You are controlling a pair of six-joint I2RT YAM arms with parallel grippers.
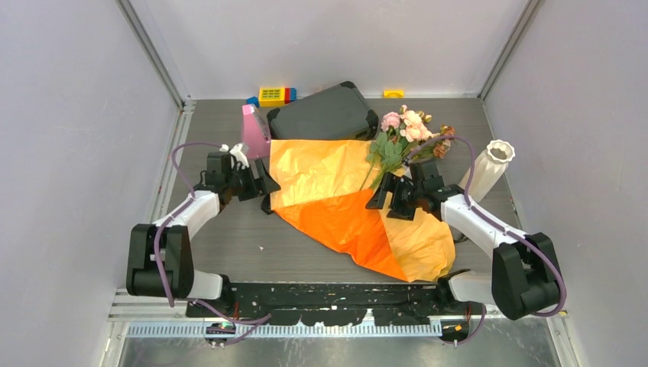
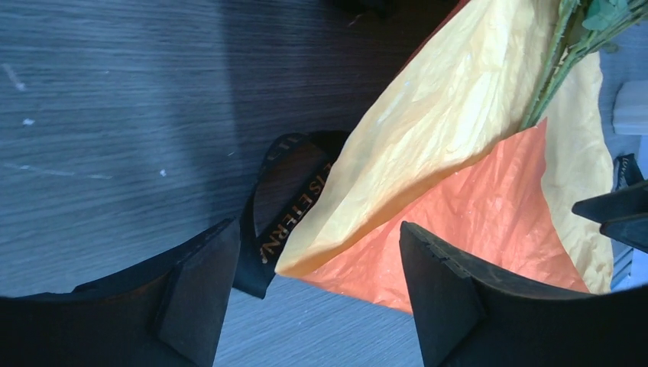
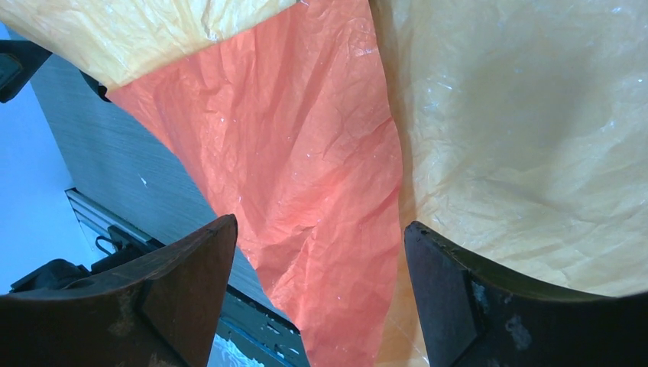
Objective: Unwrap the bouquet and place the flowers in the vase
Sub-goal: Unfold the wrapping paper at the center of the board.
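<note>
The bouquet's orange and yellow paper (image 1: pixel 336 191) lies spread flat on the table. The flowers (image 1: pixel 405 126), pink roses with green leaves, lie at the paper's far right corner, stems (image 2: pixel 554 76) resting on it. The black printed ribbon (image 2: pixel 286 206) lies loose at the paper's left edge. The white vase (image 1: pixel 489 168) stands to the right of the flowers. My left gripper (image 1: pixel 267 183) (image 2: pixel 317 229) hangs open over the ribbon and the paper's corner, holding nothing. My right gripper (image 1: pixel 380 197) (image 3: pixel 319 223) hovers open above the paper (image 3: pixel 306 138), just below the stems.
A dark grey case (image 1: pixel 321 115) lies at the back, touching the paper's far edge. A pink wedge-shaped object (image 1: pixel 254 130) stands to its left. Coloured toy blocks (image 1: pixel 273 95) and a small yellow piece (image 1: pixel 393 93) sit against the back wall. Walls close in left and right.
</note>
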